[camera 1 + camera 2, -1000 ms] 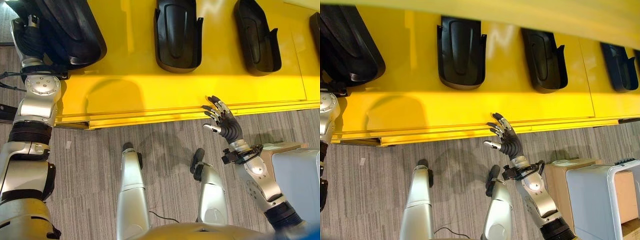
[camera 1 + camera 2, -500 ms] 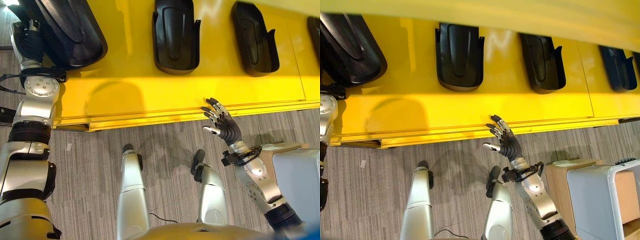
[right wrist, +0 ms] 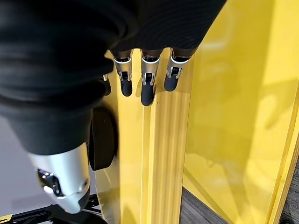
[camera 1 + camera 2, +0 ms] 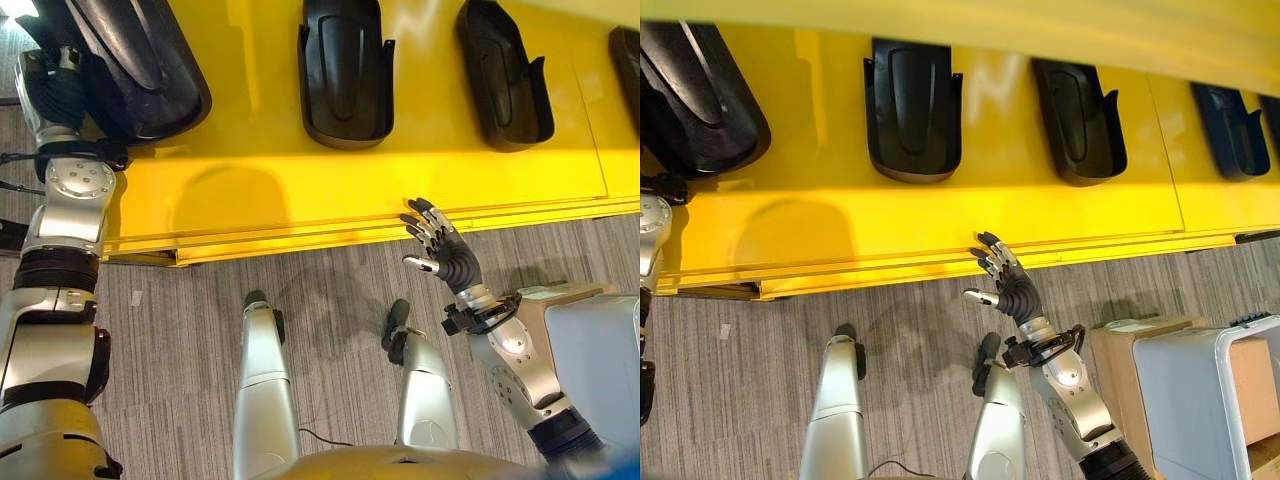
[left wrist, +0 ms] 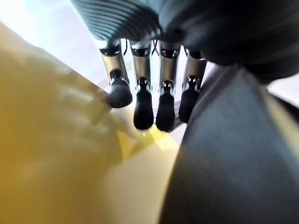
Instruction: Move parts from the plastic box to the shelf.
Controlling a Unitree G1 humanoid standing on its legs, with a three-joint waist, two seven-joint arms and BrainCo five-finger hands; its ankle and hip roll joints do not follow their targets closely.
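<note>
On the flat yellow shelf (image 4: 300,190), several long black moulded plastic parts (image 4: 345,70) lie in a row. The left hand (image 4: 60,85) rests beside the leftmost large black part (image 4: 140,60), fingers (image 5: 142,109) curled. The right hand (image 4: 445,255) hovers at the shelf's front edge, fingers apart, empty.

1. A grey, finely striped floor (image 4: 330,300) is seen.
2. A cardboard box (image 4: 1130,345) is set on that floor.
3. Bright light is reflected on glossy yellow surfaces.
4. Soft shadows are cast across the floor.
</note>
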